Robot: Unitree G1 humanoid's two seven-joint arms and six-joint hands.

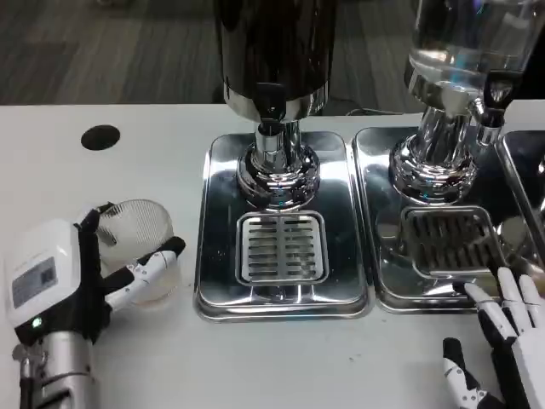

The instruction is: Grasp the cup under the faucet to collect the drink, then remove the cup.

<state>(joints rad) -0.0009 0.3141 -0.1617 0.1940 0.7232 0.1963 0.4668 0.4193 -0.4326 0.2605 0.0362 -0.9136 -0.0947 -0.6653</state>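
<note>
A clear plastic cup point(134, 228) stands upright on the white table, left of the steel drip tray point(217, 281). My left hand point(81, 277) wraps it: the fingers lie at its far left rim and the thumb curls across its near right side, so the cup is held. The dark dispenser's chrome faucet point(271, 115) hangs over the tray's grate point(282, 247), to the right of the cup, with nothing under it. Low at the right edge, my right hand point(502, 341) rests with fingers apart, holding nothing.
A second dispenser with a clear tank point(464, 43) stands on its own steel tray point(383, 290) at the right, its tap point(494, 106) above a grate. A black round hole point(100, 137) marks the table at far left.
</note>
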